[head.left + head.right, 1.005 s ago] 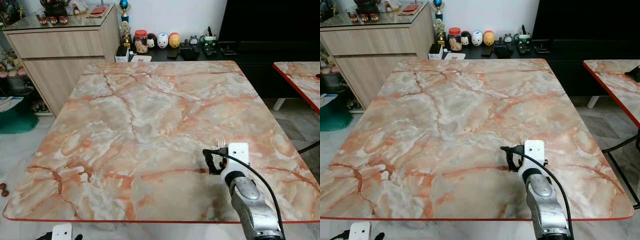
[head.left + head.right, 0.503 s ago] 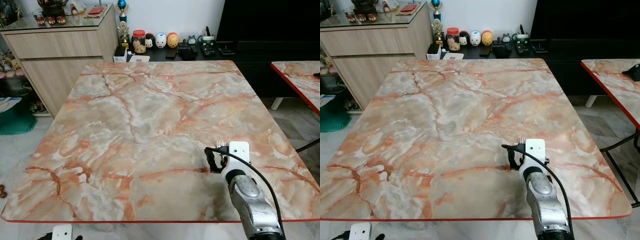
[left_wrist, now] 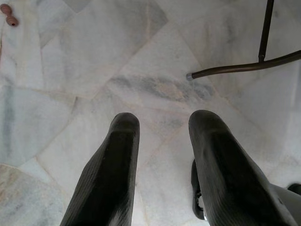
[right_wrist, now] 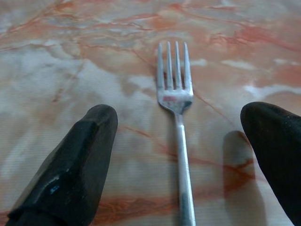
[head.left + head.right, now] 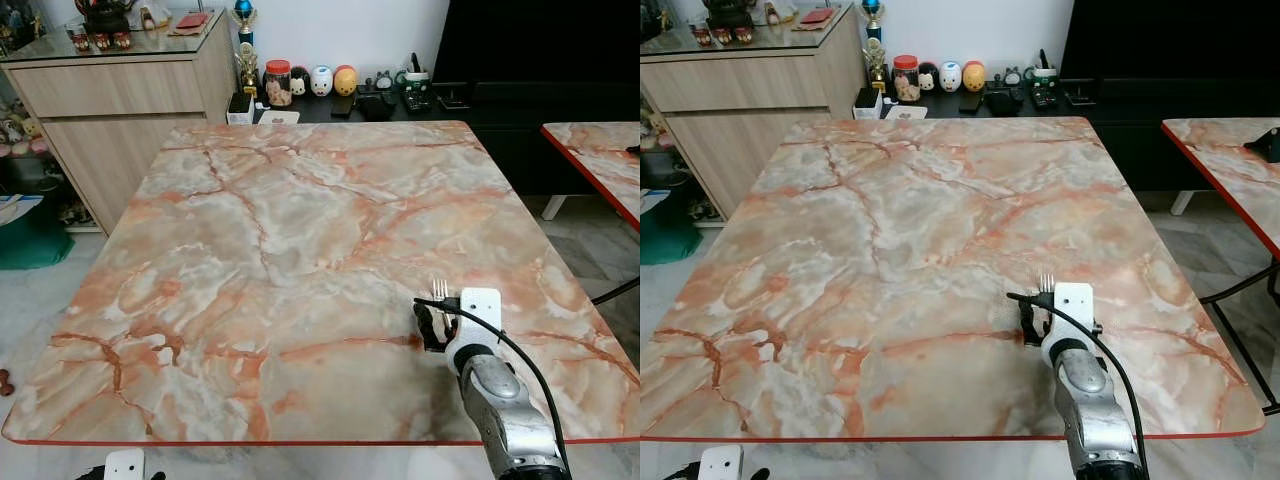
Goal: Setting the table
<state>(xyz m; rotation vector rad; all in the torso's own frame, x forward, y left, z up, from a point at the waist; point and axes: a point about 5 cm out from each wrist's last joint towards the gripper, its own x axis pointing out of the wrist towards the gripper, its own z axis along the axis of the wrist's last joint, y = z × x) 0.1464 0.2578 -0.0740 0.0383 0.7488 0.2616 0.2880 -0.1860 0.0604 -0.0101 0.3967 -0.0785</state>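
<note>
My right gripper (image 4: 181, 141) has spread wide and let go of the fork (image 4: 178, 122), which now lies flat on the worktop (image 5: 300, 250) between the fingers (left gripper (image 3: 162, 165) idle, parted over floor), so placement looks done.

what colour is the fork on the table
Silver metal; the fork shows best in the right wrist view, lying on the marble-patterned table.
</note>
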